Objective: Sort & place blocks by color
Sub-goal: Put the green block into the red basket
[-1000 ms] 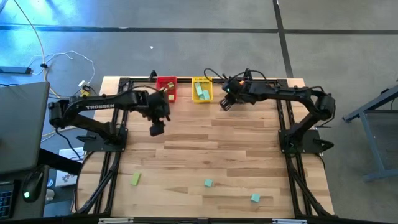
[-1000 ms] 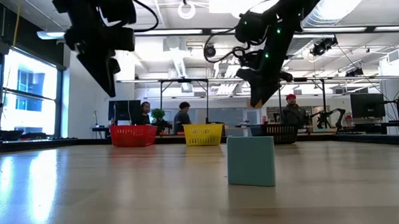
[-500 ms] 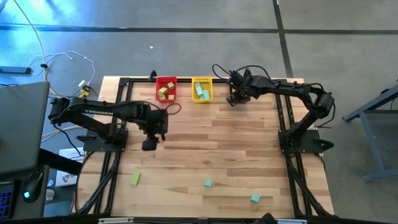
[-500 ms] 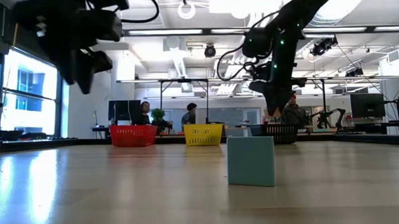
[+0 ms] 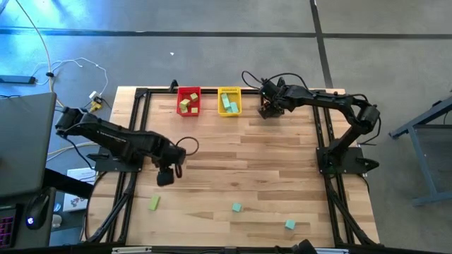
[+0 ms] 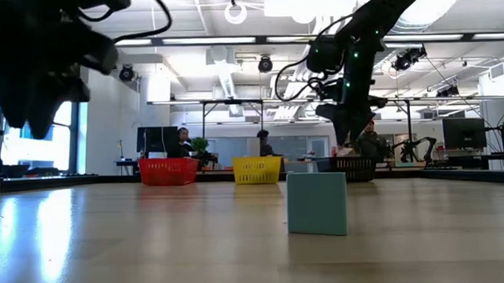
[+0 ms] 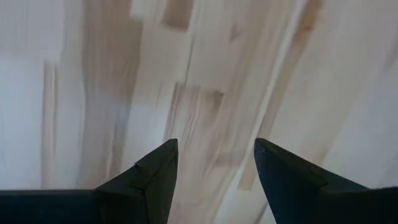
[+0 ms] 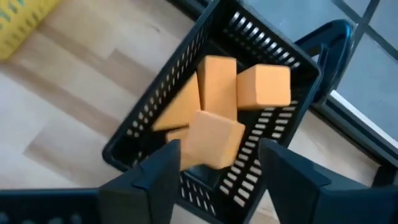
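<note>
Over the left half of the wooden counter (image 5: pixel 233 152), the left gripper (image 5: pixel 164 178) hangs above bare boards with its jaws parted and nothing between them; its wrist view shows only wood grain past the two dark fingers (image 7: pixel 152 177). Just in front of it, near the counter's near edge, lies a yellow-green block (image 5: pixel 154 203), and further right sit two teal blocks, one (image 5: pixel 236 207) near the middle and one (image 5: pixel 289 224) closer to the near edge. At the far edge stands the red bin (image 5: pixel 188 101) with yellow-green blocks inside, and beside it the yellow bin (image 5: pixel 229 101) holding teal blocks. Right of those, the right gripper (image 5: pixel 267 107) hovers directly above the black bin (image 8: pixel 205 112), jaws spread, with an orange block (image 8: pixel 211 140) just below and between its fingers, not clamped, over several more orange blocks (image 8: pixel 261 87) lying in that bin. In the low view, people are visible in the room beyond the counter.
</note>
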Robot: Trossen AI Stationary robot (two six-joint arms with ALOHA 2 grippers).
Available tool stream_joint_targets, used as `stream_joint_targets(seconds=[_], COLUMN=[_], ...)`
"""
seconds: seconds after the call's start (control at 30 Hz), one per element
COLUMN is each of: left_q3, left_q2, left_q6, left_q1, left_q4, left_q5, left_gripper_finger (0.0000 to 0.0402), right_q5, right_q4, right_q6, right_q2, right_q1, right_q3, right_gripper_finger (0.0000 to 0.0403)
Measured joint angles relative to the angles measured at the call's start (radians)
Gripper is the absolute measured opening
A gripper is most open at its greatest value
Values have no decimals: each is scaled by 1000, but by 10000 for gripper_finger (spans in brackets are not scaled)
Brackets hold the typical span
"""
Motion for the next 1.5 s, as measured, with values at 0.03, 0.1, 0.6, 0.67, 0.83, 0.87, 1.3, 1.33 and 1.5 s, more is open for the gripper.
stream_joint_targets(seconds=[0.03, 0.1, 0.6, 0.67, 0.83, 0.87, 1.3, 1.33, 1.5], left_q3=[-8, -21, -31, -31, -31, -31, -31, -31, -31], left_q2=[0, 0, 0, 0, 0, 0, 0, 1, 18], left_q6=[-49, -143, -833, -930, -1105, -1134, -1455, -1473, -1564], left_q1=[-15, -46, -355, -401, -493, -507, -640, -649, -687], left_q4=[0, -2, -10, -8, -3, -3, 94, 103, 114], left_q5=[-8, -28, -47, -47, -52, -56, -92, -111, -181], left_gripper_finger=[196, 196, 196, 196, 196, 196, 196, 196, 196], right_q5=[2, 3, -40, -59, -133, -164, -377, -377, -377], right_q4=[10, 33, 149, 151, 152, 152, 136, 136, 136], right_q6=[7, 13, 3, -7, -11, -9, -49, -49, -58], right_q2=[0, 0, 0, 0, 0, 0, 0, 0, 0], right_q1=[0, 0, 0, 0, 2, 5, 218, 239, 345], right_q3=[0, 0, 0, 0, 0, 0, 0, 0, 0], right_gripper_finger=[207, 218, 226, 226, 226, 226, 226, 226, 226])
